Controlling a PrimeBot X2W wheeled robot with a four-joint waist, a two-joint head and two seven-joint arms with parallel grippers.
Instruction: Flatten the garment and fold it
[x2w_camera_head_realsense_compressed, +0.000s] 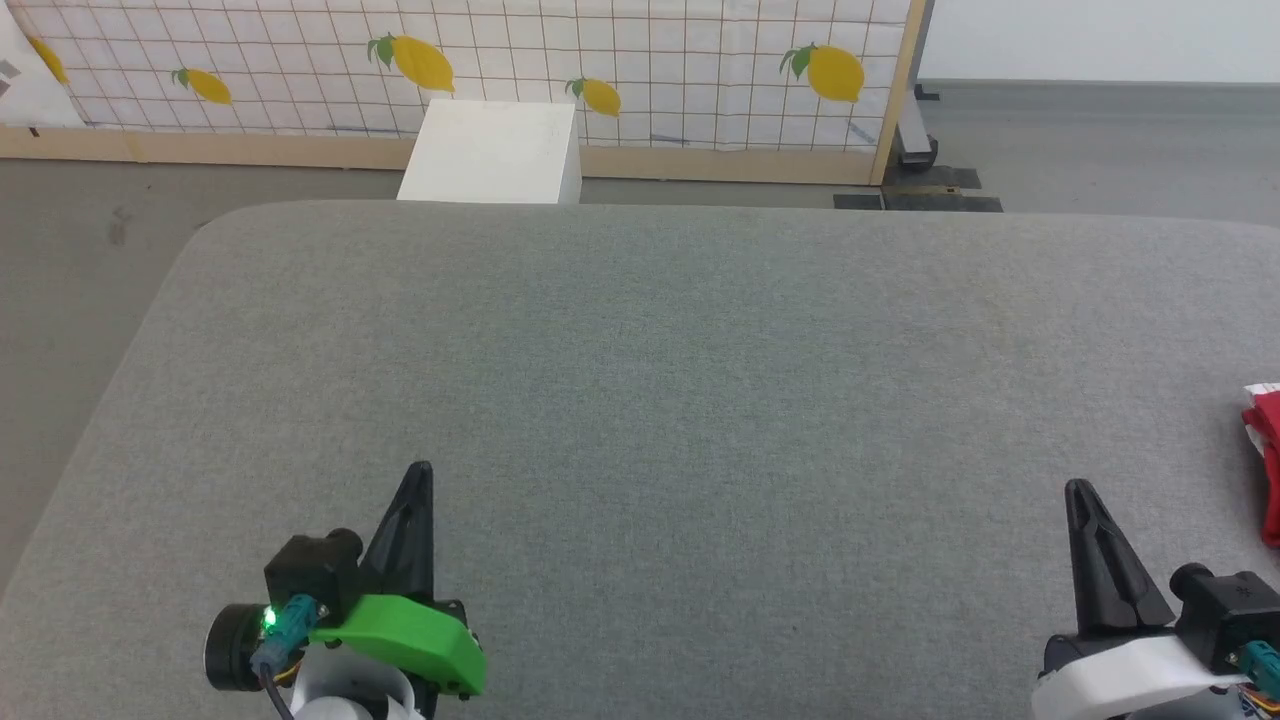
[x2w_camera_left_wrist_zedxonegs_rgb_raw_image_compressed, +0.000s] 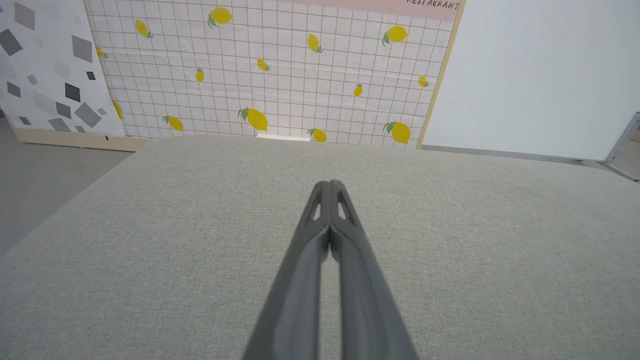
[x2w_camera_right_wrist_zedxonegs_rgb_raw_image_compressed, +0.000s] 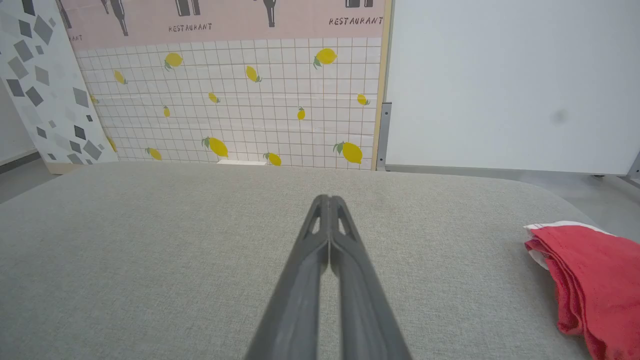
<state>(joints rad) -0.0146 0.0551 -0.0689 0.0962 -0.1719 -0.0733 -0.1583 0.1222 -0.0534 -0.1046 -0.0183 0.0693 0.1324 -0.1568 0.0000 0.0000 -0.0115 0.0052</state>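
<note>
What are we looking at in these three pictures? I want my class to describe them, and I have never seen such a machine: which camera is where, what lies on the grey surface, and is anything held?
This is a two-armed robot. The head view looks down from its head: left gripper at lower left, right gripper at lower right. Each wrist view looks along one gripper from that arm's wrist. Both grippers are shut and hold nothing. On the grey padded surface lies a red garment, bunched in layers, right of the right gripper, untouched.
</note>
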